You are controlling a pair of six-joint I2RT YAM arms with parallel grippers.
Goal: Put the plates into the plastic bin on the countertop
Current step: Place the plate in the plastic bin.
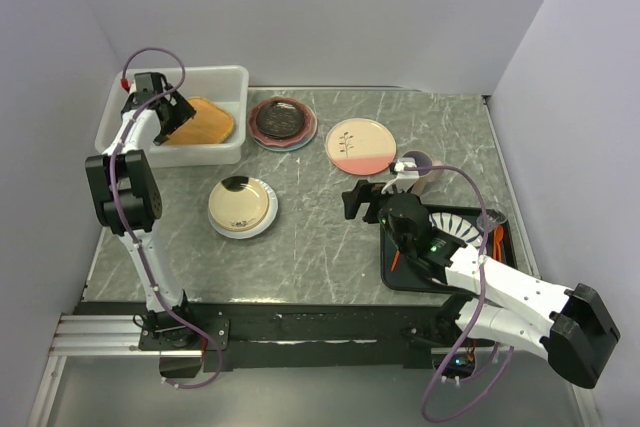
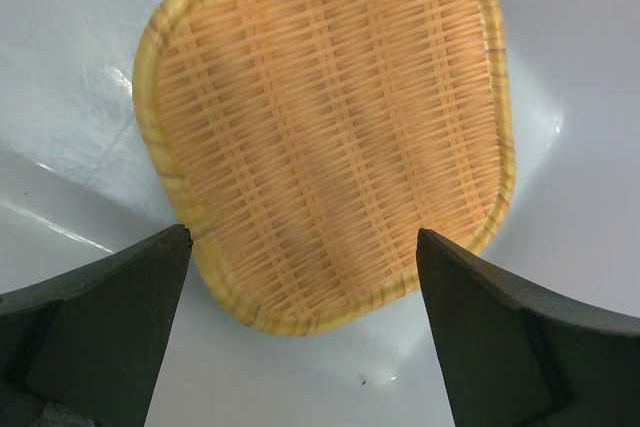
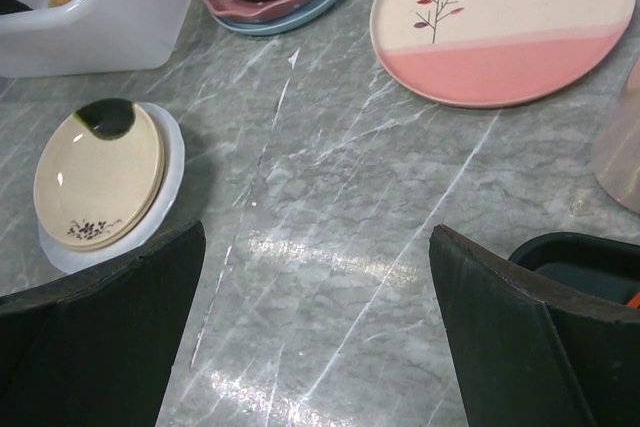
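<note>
Right gripper (image 3: pixel 318 237) wide open, holding nothing, over countertop (image 1: pixel 320 237) by black tray (image 1: pixel 400 277), tan-gold plate (image 1: pixel 240 203) on white plate (image 3: pixel 172 162) mid-left, pink plate (image 1: pixel 360 144) and stacked dark brown plate (image 1: pixel 281 119) beyond, left gripper (image 2: pixel 302 235) wide open above orange plate (image 2: pixel 320 127) lying in plastic bin (image 1: pixel 215 72) far left.

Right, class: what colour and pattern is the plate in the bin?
The plate is orange, basket-woven; clearest in the left wrist view.
</note>
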